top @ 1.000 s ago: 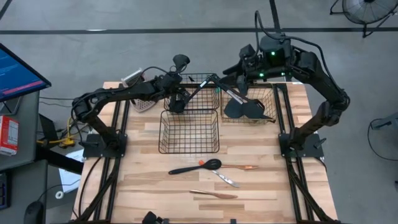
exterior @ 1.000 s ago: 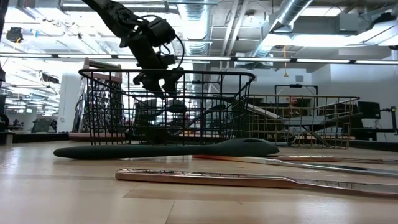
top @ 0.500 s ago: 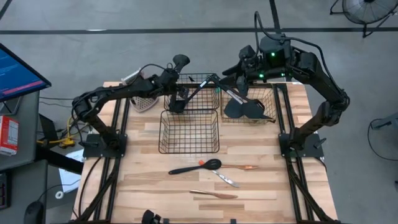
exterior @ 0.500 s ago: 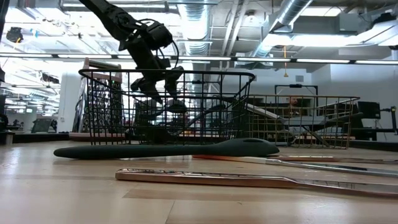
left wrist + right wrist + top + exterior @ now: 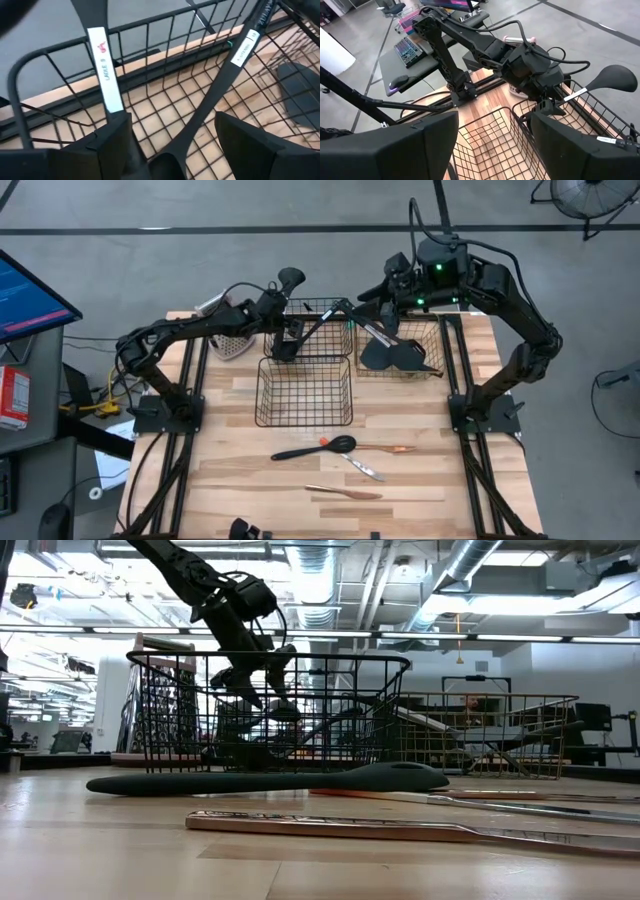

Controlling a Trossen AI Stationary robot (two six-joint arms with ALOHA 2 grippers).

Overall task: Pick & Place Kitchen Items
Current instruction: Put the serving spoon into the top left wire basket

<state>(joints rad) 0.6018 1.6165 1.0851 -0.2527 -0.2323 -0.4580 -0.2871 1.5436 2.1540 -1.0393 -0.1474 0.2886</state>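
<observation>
My left gripper [image 5: 288,338] is open over the left end of the far middle wire basket [image 5: 335,308], its fingers pointing down into it. A black ladle [image 5: 290,279] with a white label [image 5: 104,75] leans on the basket's rim, and its handle passes close by one finger [image 5: 112,145]. I cannot tell whether they touch. A second black utensil [image 5: 235,55] lies slanted in the basket, its head between the fingers. My right gripper [image 5: 385,298] is open and empty above the far right basket [image 5: 440,340], which holds black spatulas [image 5: 392,355].
An empty wire basket [image 5: 305,418] stands mid-table. A black spoon [image 5: 318,448], two copper-handled pieces [image 5: 385,448] [image 5: 345,492] and a small metal piece [image 5: 362,468] lie on the near half of the table. A grater [image 5: 230,345] stands at the far left.
My left gripper has turned a little over the far middle basket, and in the low view its fingers stand wider apart than a second ago. The ladle stays leaning on the basket's rim.
</observation>
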